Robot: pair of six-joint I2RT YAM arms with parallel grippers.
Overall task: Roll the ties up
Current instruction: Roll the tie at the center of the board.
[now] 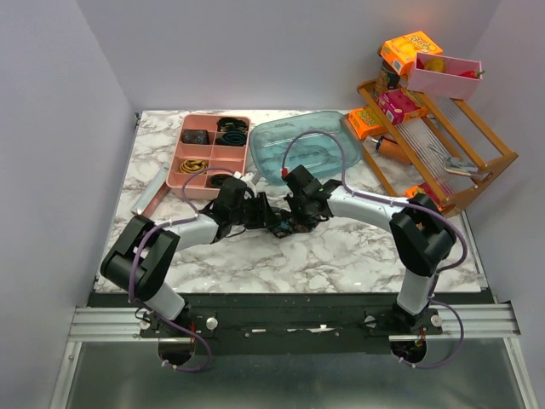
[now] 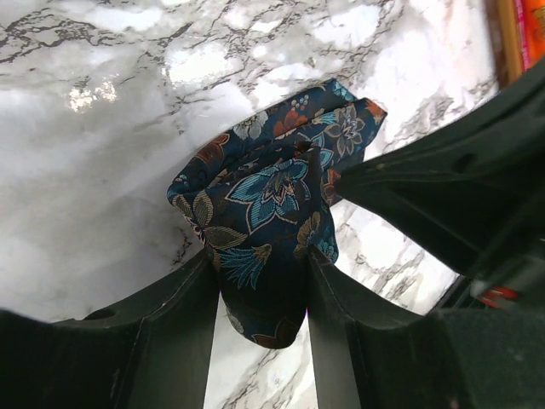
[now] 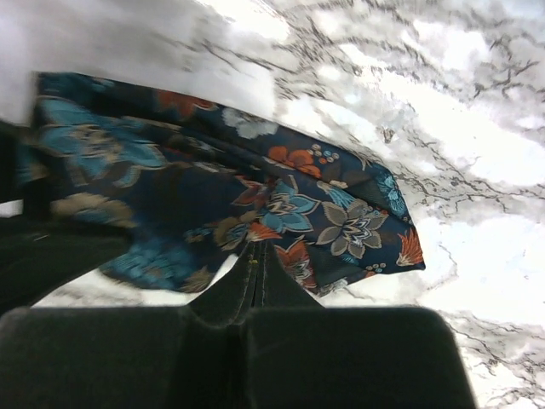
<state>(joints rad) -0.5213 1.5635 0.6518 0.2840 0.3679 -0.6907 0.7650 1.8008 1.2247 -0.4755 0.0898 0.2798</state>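
Note:
One tie (image 1: pixel 278 225), dark navy with orange and pale-blue flowers, lies bunched in a partly rolled bundle at the table's middle, between both grippers. In the left wrist view the tie (image 2: pixel 272 196) sits clamped between my left gripper's (image 2: pixel 262 290) fingers (image 2: pixel 183 315), its lower fold hanging just above the marble. In the right wrist view my right gripper (image 3: pixel 258 256) is shut, its tips pinched on the near edge of the tie (image 3: pixel 341 221), whose flat end points right. In the top view the left gripper (image 1: pixel 258 215) and right gripper (image 1: pixel 295 216) face each other.
A pink compartment tray (image 1: pixel 181 155) at the back left holds rolled dark ties and small items. A teal tray (image 1: pixel 271 146) stands behind the grippers. A wooden rack (image 1: pixel 477 162) with snack boxes and a pink bin fills the right back. A grey strip (image 1: pixel 150 198) lies left.

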